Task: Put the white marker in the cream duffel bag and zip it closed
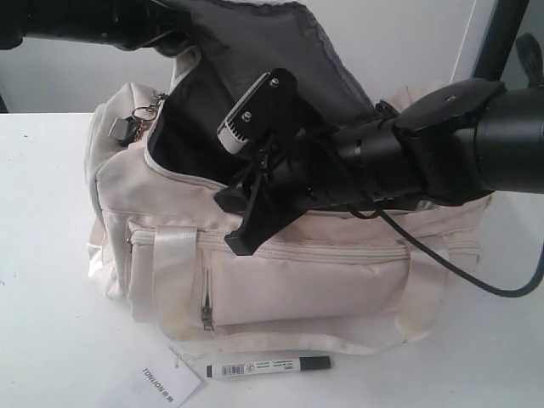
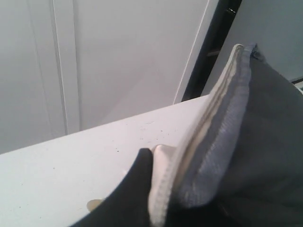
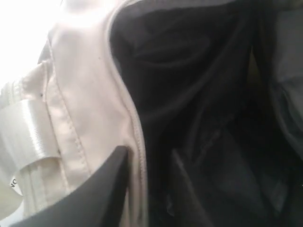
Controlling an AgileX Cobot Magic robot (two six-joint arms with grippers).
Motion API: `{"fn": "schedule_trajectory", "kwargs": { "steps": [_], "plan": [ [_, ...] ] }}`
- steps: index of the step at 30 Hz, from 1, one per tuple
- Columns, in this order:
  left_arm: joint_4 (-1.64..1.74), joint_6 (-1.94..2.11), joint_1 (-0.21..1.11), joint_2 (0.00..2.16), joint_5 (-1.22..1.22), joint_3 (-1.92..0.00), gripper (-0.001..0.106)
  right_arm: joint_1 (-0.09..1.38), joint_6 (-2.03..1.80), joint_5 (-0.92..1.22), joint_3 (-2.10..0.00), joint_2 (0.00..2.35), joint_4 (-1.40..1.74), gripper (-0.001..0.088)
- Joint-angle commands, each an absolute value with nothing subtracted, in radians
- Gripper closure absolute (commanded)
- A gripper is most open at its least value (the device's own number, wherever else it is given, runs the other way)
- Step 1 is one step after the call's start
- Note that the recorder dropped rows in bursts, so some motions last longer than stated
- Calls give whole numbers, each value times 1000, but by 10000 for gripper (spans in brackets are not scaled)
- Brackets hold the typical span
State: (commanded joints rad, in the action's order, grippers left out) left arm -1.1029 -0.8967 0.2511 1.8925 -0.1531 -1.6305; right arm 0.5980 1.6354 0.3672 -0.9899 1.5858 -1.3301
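White marker (image 1: 269,366) lies by the cream duffel bag (image 1: 314,285) — right tool (image 3: 147,158) half-open astride its rim (image 3: 136,118), left tool (image 2: 157,163) pinching its flap (image 2: 222,118).

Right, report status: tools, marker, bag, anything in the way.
Left tool shut on bag flap, holding it up. Right tool open astride the rim. Marker on table in front of bag, tag beside it.

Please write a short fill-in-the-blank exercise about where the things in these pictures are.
1. The marker lies on the ___ in front of the bag.
2. The bag's top is ___, so its dark lining shows.
3. The ___ gripper holds the bag's flap up.
Missing words: table; open; left.
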Motion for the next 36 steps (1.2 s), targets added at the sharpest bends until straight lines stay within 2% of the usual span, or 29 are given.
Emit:
{"fn": "schedule_trajectory", "kwargs": {
  "steps": [3, 16, 28, 36],
  "plan": [
    [-1129, -897, 251, 1903, -114, -1630, 1053, 598, 1596, 350, -990, 1553, -1330, 402],
    [-1129, -893, 251, 1948, -75, -1705, 1053, 596, 1412, 185, -990, 1452, -1297, 404],
    [-1129, -895, 251, 1978, -133, -1722, 1053, 596, 1369, 187, -990, 1452, -1297, 404],
    [-1114, -895, 251, 1978, -238, -1722, 1053, 596, 1226, 304, -990, 1444, -1232, 420]
  ]
}}
